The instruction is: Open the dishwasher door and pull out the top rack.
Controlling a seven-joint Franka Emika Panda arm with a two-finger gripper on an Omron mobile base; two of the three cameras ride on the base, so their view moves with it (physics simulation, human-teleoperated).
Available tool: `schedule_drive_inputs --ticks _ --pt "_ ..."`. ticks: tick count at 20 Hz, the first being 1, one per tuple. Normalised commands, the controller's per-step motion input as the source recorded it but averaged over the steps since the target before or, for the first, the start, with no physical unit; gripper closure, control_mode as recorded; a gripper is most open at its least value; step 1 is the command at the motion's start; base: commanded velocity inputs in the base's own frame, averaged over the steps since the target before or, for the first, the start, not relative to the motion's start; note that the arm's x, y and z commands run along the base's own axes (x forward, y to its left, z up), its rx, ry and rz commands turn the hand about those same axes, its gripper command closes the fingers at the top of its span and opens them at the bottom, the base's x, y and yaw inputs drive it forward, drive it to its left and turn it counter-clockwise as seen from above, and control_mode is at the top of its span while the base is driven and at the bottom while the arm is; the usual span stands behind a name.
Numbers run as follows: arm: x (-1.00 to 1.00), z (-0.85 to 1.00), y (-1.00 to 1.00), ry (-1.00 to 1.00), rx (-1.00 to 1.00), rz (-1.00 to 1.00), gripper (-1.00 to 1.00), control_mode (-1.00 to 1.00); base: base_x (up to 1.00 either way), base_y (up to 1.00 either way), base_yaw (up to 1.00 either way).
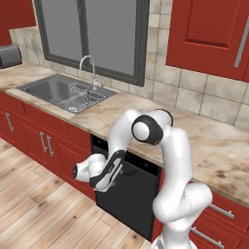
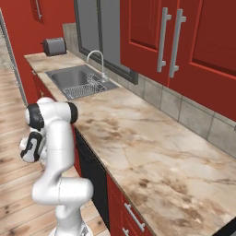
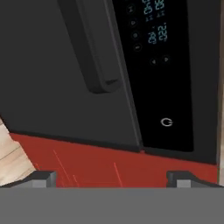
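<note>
While the claw shows just 2 small dark tips set wide apart with nothing between them, the white arm hides much of the dishwasher door from the left base camera. That door is a flat, matte black panel, shut, set under the marbled stone desk between red cabinet fronts. Its black bar handle runs off the hand view's top edge, beside a glossy control strip with tiny, unreadable pale digits. A steel sink far left holds a wire drainer.
</note>
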Motion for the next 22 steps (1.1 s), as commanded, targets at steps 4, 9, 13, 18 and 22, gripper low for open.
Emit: schedule_drive_inputs --ticks 4,9,13,18,22 --pt "0.37 0.0 -0.2 -0.07 -0.08 -0.02 -1.0 -1.0 0.0 0.0 0.0" --pt "0.47 -0.01 -0.2 -0.05 -0.09 -0.03 -1.0 -1.0 0.0 0.0 0.0" --pt "0.47 -0.32 -0.21 -0.02 -0.1 -0.04 -1.0 -1.0 0.0 0.0 0.0" --pt "0.44 -0.64 -0.08 0.0 -0.14 -0.01 -1.0 -1.0 0.0 0.0 0.0" --pt "0.52 -0.59 -0.03 -0.02 -0.13 0.0 -1.0 -1.0 0.0 0.0 0.0"
